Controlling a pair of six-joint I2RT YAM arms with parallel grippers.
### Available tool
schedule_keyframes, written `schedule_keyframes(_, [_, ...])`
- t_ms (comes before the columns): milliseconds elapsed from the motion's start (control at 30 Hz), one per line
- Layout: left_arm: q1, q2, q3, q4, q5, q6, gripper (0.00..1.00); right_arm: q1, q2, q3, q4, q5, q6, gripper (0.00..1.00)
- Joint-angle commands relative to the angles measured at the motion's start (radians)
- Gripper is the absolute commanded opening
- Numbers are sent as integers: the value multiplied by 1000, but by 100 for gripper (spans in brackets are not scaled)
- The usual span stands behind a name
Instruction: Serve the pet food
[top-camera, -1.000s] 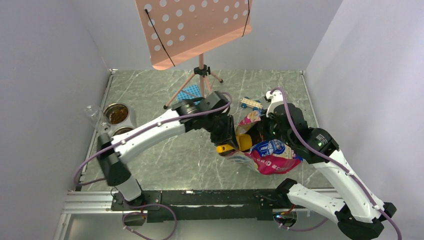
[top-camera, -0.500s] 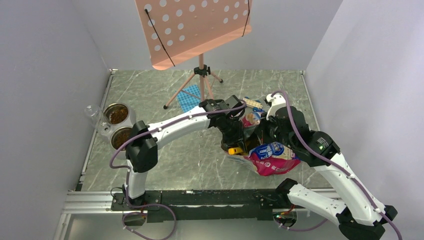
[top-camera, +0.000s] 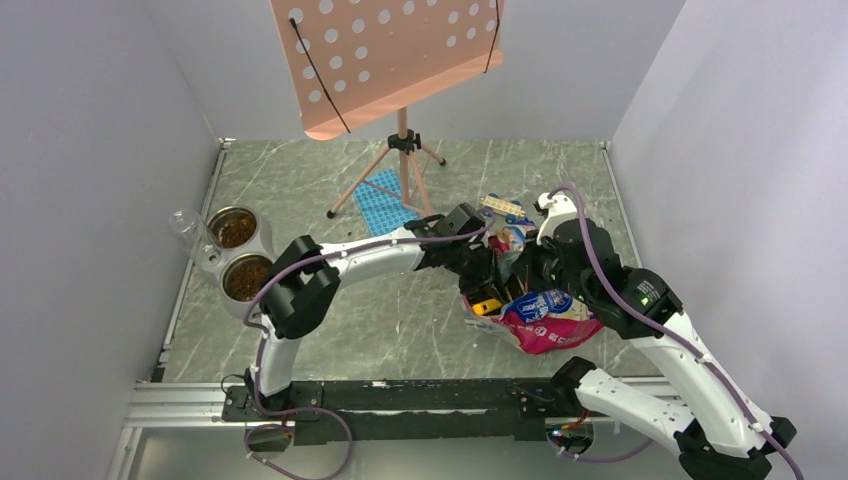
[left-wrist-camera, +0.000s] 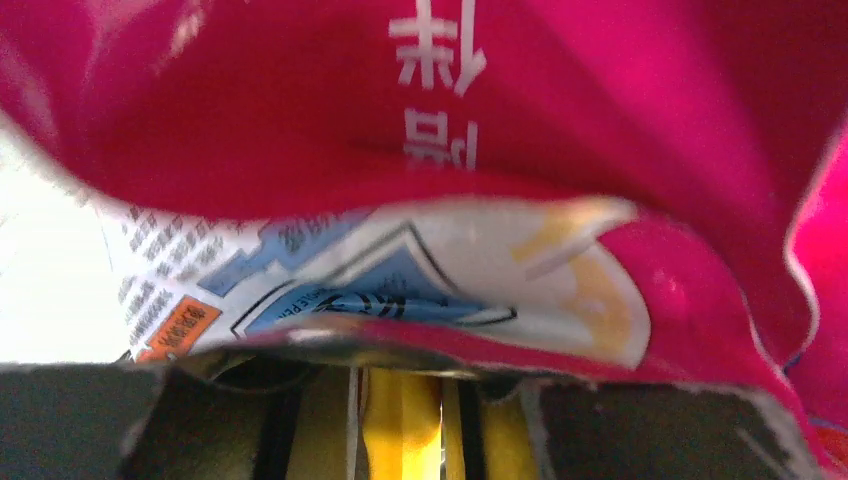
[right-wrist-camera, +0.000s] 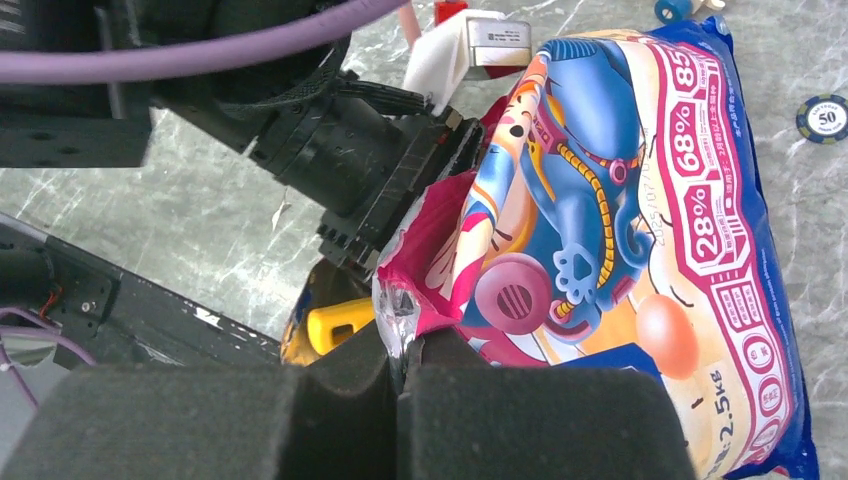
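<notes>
The pink-and-blue foil bag (top-camera: 548, 318) lies on its side at the right of the table. My right gripper (right-wrist-camera: 405, 352) is shut on the bag's torn rim and holds the mouth up. My left gripper (top-camera: 484, 292) reaches into that mouth, shut on the handle of the yellow scoop (left-wrist-camera: 400, 430). Only the scoop's handle end (right-wrist-camera: 340, 322) shows; its bowl is hidden inside the bag (left-wrist-camera: 500, 110). Pet food (top-camera: 238, 230) fills the far bowl of the twin steel feeder, and more lies in the near bowl (top-camera: 247, 278). Any pet food in the bag is hidden.
A pink perforated music stand (top-camera: 385, 60) rises at the back on a tripod, with a blue mat (top-camera: 385, 200) by its feet. A toy car (top-camera: 503, 207), a small white box (right-wrist-camera: 495, 40) and a poker chip (right-wrist-camera: 827, 118) lie behind the bag. A clear cup (top-camera: 184, 222) stands beside the feeder.
My left arm has stretched to the right and pushed the scoop into the bag's mouth, so its bowl no longer shows. The right gripper has kept its hold on the rim.
</notes>
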Motion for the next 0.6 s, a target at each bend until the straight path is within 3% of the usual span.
schedule_keyframes(0, [-2, 84, -169, 594, 112, -86, 0, 14, -65, 55, 214, -73, 52, 0])
schedule_keyframes(133, [7, 13, -321, 1018, 198, -152, 0, 13, -69, 49, 210, -67, 48, 0])
schedule_keyframes(367, [42, -132, -582, 1389, 211, -233, 0, 13, -80, 47, 194, -22, 37, 0])
schedule_keyframes(433, [51, -184, -657, 1423, 204, -243, 0, 13, -84, 51, 187, 2, 35, 0])
schedule_keyframes(567, [58, -297, -705, 1243, 194, -148, 0, 13, -90, 56, 167, 69, 37, 0])
